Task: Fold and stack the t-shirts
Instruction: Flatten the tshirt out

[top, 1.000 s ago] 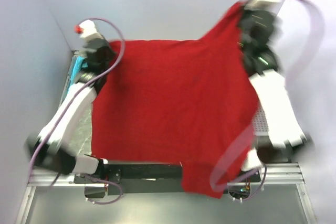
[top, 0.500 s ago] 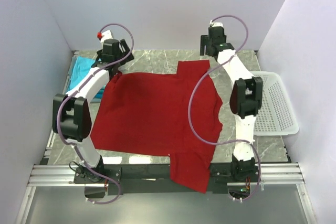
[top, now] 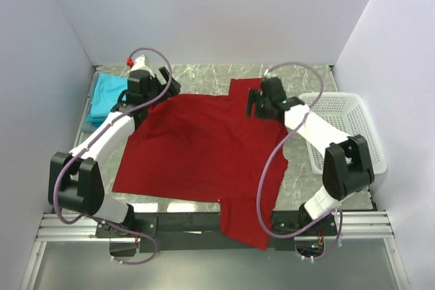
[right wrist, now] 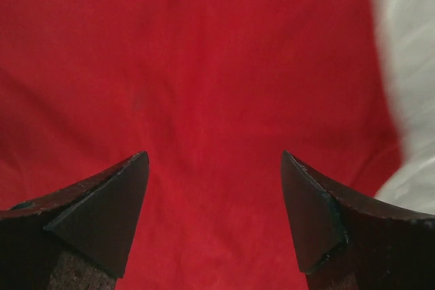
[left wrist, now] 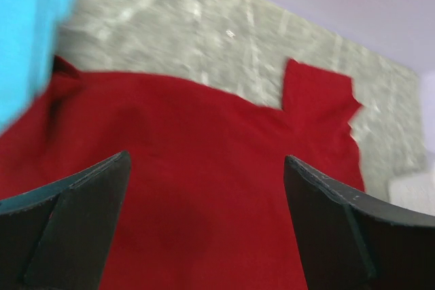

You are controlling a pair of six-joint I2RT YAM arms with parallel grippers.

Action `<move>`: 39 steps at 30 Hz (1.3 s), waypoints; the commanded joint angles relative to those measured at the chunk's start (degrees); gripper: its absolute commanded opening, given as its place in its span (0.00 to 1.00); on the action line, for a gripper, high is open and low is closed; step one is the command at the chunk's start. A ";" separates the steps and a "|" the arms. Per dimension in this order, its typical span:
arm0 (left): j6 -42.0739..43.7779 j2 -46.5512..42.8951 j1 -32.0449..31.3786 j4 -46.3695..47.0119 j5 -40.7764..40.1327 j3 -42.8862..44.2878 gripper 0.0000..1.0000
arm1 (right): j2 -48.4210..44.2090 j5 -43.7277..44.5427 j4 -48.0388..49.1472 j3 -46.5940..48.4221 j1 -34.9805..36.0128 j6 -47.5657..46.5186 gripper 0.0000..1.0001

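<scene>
A dark red t-shirt [top: 197, 147] lies spread flat over the marble table, one sleeve [top: 246, 88] at the back and one part [top: 246, 225] draped over the near edge. My left gripper [top: 167, 87] hovers open above its back left corner. My right gripper [top: 254, 104] hovers open over its back right part. In the left wrist view the open fingers [left wrist: 206, 157] frame bare red cloth [left wrist: 204, 195]. The right wrist view also shows open fingers [right wrist: 214, 154] above red cloth [right wrist: 204, 66]. A folded teal t-shirt [top: 107, 96] sits at the back left, also seen at the left wrist's edge [left wrist: 24, 39].
A white lattice basket [top: 350, 134] stands at the right edge of the table, beside the right arm. Grey marble tabletop [top: 204, 76] shows behind the red shirt. Pale walls close in the back and both sides.
Both grippers have opened and let go of the red shirt, which dropped from held-up to flat on the table. Both arms have since come down and inward over it.
</scene>
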 commanded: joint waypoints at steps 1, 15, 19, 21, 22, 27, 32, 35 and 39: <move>-1.54 -2.62 -1.75 6.14 4.78 -3.75 0.99 | 0.49 -2.11 0.36 -3.87 0.74 6.81 0.84; -2.86 9.40 -2.72 9.57 13.40 -4.12 1.00 | 13.93 -1.58 -6.23 -0.64 -3.74 7.09 0.84; -3.12 14.42 -2.72 9.67 14.98 -1.48 0.99 | 17.89 -1.50 -9.31 3.14 -5.24 5.68 0.84; -2.86 17.66 -2.81 8.97 16.21 1.06 0.99 | 20.52 -1.76 -11.06 6.20 -6.29 4.80 0.84; -2.86 18.81 -2.81 8.18 16.47 2.03 1.00 | 21.49 -1.85 -11.85 7.44 -6.73 4.45 0.84; -2.42 26.36 -2.81 6.50 18.14 8.53 0.99 | 27.73 -0.97 -16.78 15.87 -9.71 3.57 0.84; -2.60 33.23 -3.07 4.31 20.52 15.91 0.99 | 33.70 -1.23 -21.34 25.88 -12.01 1.90 0.84; -1.98 38.32 -3.33 2.81 22.01 20.47 0.99 | 37.40 0.16 -25.29 32.91 -12.71 1.90 0.84; -1.80 42.63 -3.60 1.24 23.33 25.67 1.00 | 41.53 1.93 -29.08 40.49 -14.20 1.72 0.85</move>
